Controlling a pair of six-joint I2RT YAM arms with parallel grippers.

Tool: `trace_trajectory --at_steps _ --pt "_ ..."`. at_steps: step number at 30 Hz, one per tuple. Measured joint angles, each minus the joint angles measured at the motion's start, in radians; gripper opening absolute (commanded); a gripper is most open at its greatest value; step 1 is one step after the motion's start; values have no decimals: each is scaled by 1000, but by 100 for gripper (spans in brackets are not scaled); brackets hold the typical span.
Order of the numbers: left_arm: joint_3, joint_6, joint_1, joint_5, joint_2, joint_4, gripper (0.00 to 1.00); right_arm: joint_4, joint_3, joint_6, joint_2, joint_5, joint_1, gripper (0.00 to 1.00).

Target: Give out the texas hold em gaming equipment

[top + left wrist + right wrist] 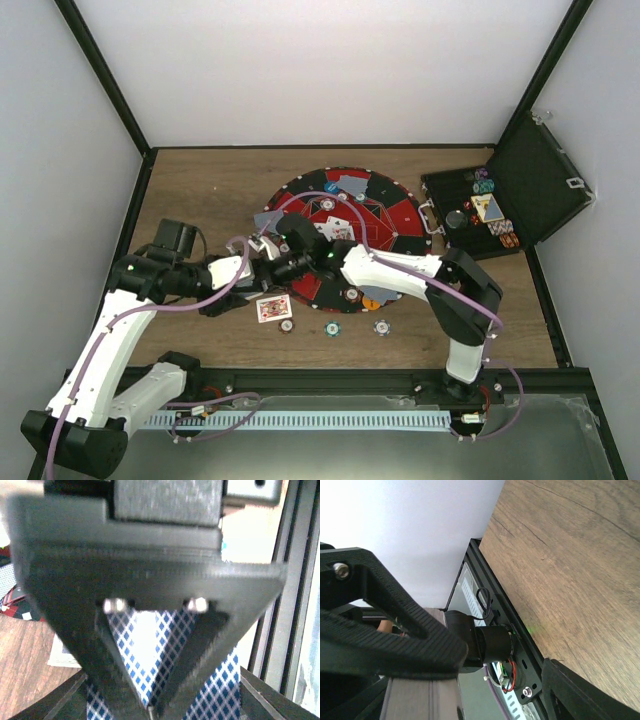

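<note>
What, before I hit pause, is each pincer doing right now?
Left pincer: shut on a deck of blue diamond-backed playing cards.
Right pincer: open, holding nothing visible.

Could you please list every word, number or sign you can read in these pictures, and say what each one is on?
None can be read in any view.
Face-up card on the table: red corner marks, too small to read.
Chips beside it: markings too small to read.
Deck in the left claw: blue diamond pattern only, no text.
Case contents: too small to read.
</note>
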Motion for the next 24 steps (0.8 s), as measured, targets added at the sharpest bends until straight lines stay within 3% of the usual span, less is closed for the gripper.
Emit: trace_trajectory --at_steps 15,24 --pt "0 0 0 -5 0 -4 4 -8 -55 -15 -63 17 -24 63" --pt "-2 0 0 -9 10 -2 4 -10 -49 -16 -63 -6 -29 46"
